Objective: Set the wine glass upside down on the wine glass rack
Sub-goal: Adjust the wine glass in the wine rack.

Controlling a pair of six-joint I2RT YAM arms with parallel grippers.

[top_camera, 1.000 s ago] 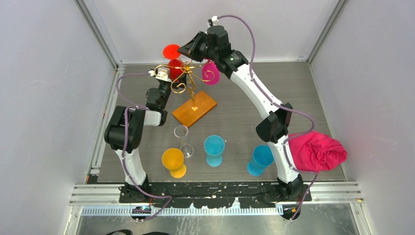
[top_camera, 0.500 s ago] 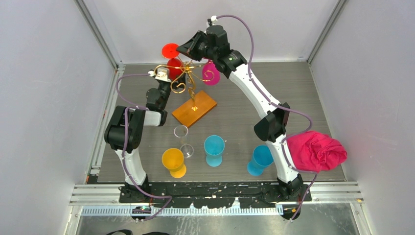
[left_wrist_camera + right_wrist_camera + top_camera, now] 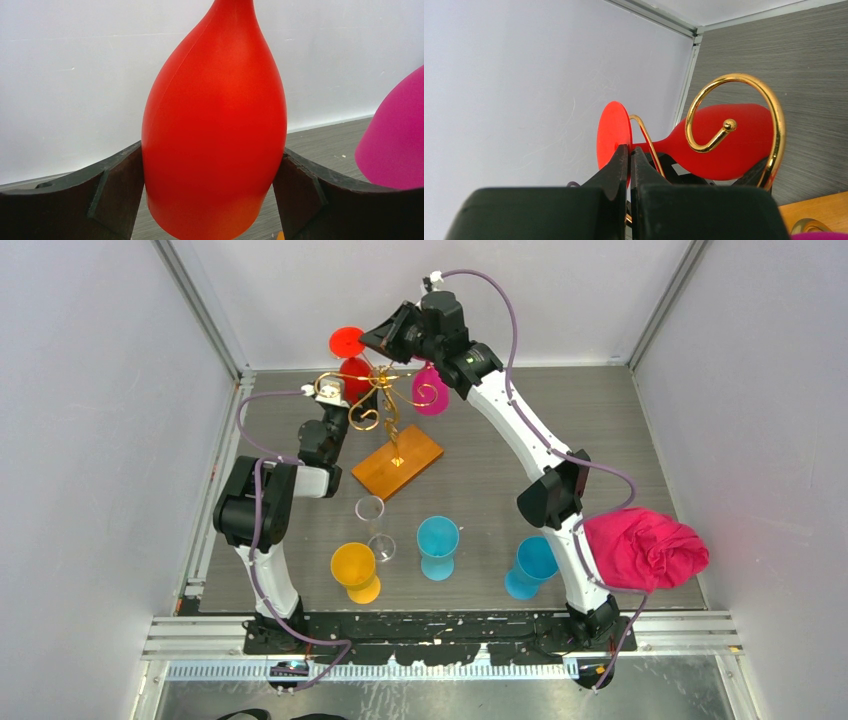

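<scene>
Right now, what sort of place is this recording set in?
Likely a lab test cell: bare white walls in metal framing, with a left arm and right arm bolted to a grey table.

Tight around the wine glass rack (image 3: 385, 400): gold scrolls, red wine glass (image 3: 356, 371) and pink glass (image 3: 431, 392) hang close together, both grippers in among them. L gripper (image 3: 211, 150) jaws touch the red bowl both sides, no slack. R gripper (image 3: 629, 149), jaws together, sits right at the red foot, w/ a gold curl (image 3: 729, 124) just beside. Front row: clear glass (image 3: 372, 525) and yellow glass (image 3: 354, 568) close together, teal glass (image 3: 437, 540) and blue glass (image 3: 532, 562) apart w/ gaps btwn. Bare table (image 3: 500, 450) right of the rack base (image 3: 397, 462). Pink cloth (image 3: 645, 548) at right edge.
</scene>
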